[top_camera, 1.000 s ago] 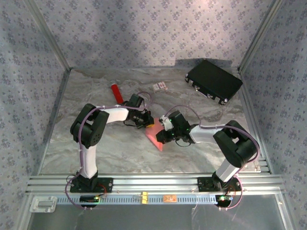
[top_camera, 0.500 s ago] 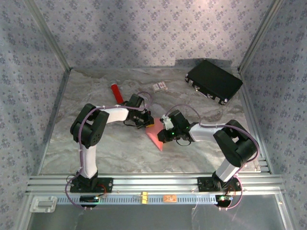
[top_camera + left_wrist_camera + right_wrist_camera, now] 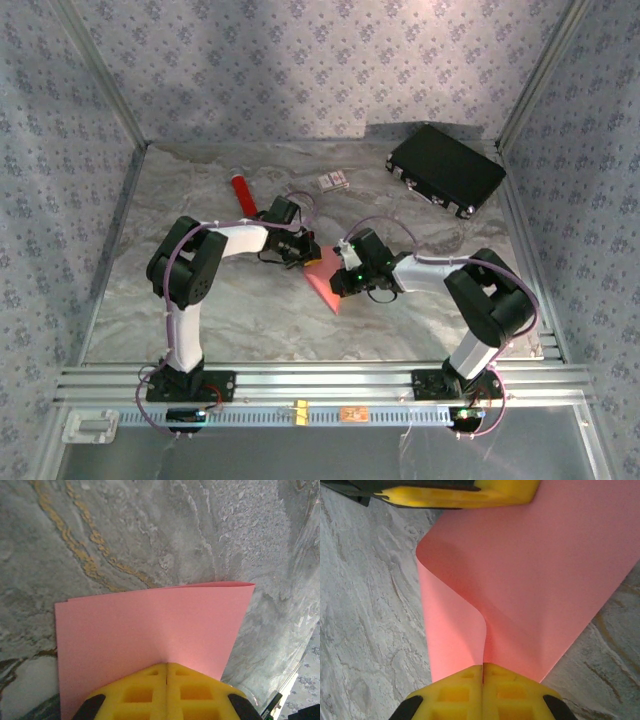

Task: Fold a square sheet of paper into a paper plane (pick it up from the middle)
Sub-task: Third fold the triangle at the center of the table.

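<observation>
The square sheet of paper point(image 3: 323, 284) is pink-red and lies mid-table between both grippers, one side curled up and over. My left gripper point(image 3: 166, 665) is shut, its yellow fingertips pressing down on top of the sheet. From the opposite side my right gripper point(image 3: 483, 666) is shut on the sheet point(image 3: 535, 580), holding a flap that bends over in a soft roll. The left gripper's yellow fingers point(image 3: 460, 492) show at the top of the right wrist view. In the top view the left gripper point(image 3: 306, 256) and right gripper point(image 3: 338, 284) stand close together. The paper plane is still being folded.
A black case point(image 3: 446, 168) lies at the back right. A red cylinder point(image 3: 242, 191) and a small white-and-red card point(image 3: 334, 181) lie at the back middle. Patterned walls close three sides, and an aluminium rail point(image 3: 320, 385) runs along the front.
My right gripper has edged slightly left and back toward the left gripper, carrying its edge of the sheet and curling it further. The left arm has stayed put.
</observation>
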Robot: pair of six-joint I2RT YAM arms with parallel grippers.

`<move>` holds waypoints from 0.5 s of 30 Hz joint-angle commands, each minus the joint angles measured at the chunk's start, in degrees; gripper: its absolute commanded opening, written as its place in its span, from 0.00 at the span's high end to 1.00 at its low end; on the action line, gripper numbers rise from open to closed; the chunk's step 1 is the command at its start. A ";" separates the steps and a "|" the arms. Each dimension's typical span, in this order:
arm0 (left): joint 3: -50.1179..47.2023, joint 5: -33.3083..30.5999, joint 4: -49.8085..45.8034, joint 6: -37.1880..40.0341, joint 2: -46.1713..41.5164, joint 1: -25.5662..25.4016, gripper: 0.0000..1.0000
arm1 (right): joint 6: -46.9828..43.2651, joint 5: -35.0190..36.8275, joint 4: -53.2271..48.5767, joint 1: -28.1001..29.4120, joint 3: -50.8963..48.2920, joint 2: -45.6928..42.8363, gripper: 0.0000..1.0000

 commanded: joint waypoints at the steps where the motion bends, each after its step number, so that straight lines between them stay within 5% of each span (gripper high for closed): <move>1: -1.32 -1.84 -2.72 -0.19 0.26 -0.40 0.97 | -0.97 1.29 -2.13 0.44 1.95 0.99 0.96; 15: -1.54 -1.74 -2.79 -0.11 0.08 -0.42 0.97 | -1.22 2.54 -4.20 0.79 3.23 1.54 0.96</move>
